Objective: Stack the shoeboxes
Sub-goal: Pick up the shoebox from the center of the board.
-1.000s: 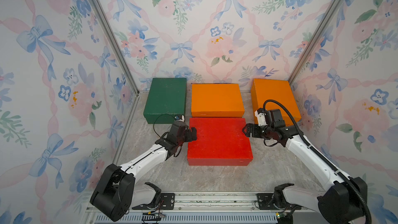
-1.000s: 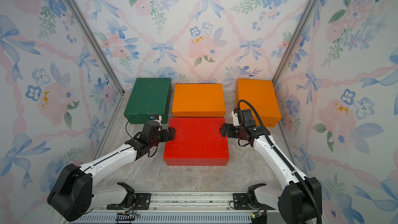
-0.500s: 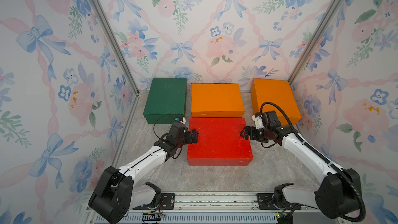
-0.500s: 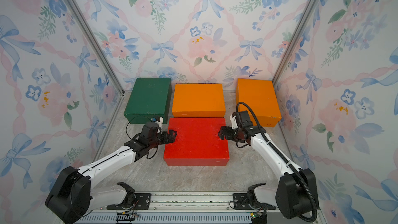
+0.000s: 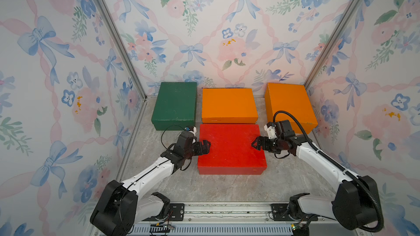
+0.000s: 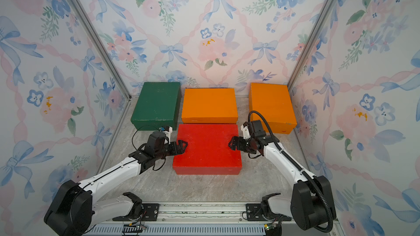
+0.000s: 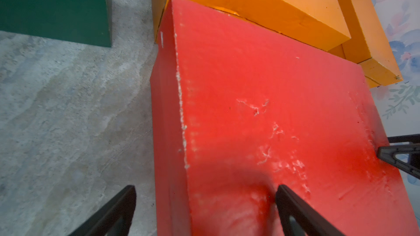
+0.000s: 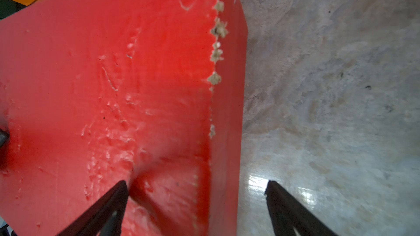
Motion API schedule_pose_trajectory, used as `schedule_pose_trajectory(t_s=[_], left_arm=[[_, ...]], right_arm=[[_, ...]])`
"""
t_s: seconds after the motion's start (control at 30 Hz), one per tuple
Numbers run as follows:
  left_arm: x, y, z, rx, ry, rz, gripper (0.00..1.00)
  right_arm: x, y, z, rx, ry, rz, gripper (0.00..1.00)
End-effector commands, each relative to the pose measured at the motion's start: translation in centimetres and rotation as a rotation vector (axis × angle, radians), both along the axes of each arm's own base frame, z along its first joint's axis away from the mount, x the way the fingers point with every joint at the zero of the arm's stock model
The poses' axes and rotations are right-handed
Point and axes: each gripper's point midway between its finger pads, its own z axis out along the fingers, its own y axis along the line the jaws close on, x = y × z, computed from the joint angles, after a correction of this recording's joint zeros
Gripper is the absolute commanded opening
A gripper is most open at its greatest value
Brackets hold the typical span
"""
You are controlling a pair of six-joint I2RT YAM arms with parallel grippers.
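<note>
Four shoeboxes sit on the floor in both top views: a dark green one at the back left, an orange one at the back middle, another orange one at the back right, and a red one in front of the middle orange box. My left gripper is open and straddles the red box's left edge, one finger over the lid, the other outside. At the red box's right edge my right gripper stands open, straddling it the same way.
Floral walls close in the left, back and right sides. The right orange box stands close behind my right wrist. Bare marble floor lies between the red box and the front rail.
Both grippers have slid a little toward the front along the red box's side edges. The right one has also reached slightly further in over the lid. The boxes have not moved.
</note>
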Motion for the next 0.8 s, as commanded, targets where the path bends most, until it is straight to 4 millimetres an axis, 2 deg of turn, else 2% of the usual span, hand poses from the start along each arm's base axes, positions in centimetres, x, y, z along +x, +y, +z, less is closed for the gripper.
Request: schedule_pose_trajectory(t_s=[0.0,0.2,0.47,0.77], left_arm=[[-0.9,-0.1,-0.3,-0.02,0.027,-0.012,0.98],[-1.1,-0.7,-0.3,-0.038,0.041,-0.038,0.98],[-1.4,-1.2,-0.2,-0.057,0.05,-0.057,0.88],[-1.4,-2.2,1.1,-0.079,0.027,-0.086,0.74]], right_arm=[[-0.1,0.3,-0.8,0.031,0.02,0.003,0.93],[-0.1,1.3,-1.3,0.085,0.04,0.021,0.88],[-0.4,2.1,-1.5,0.123,0.056,0.038,0.83],[-0.5,2.9,-1.1,0.154,0.063,0.051,0.66]])
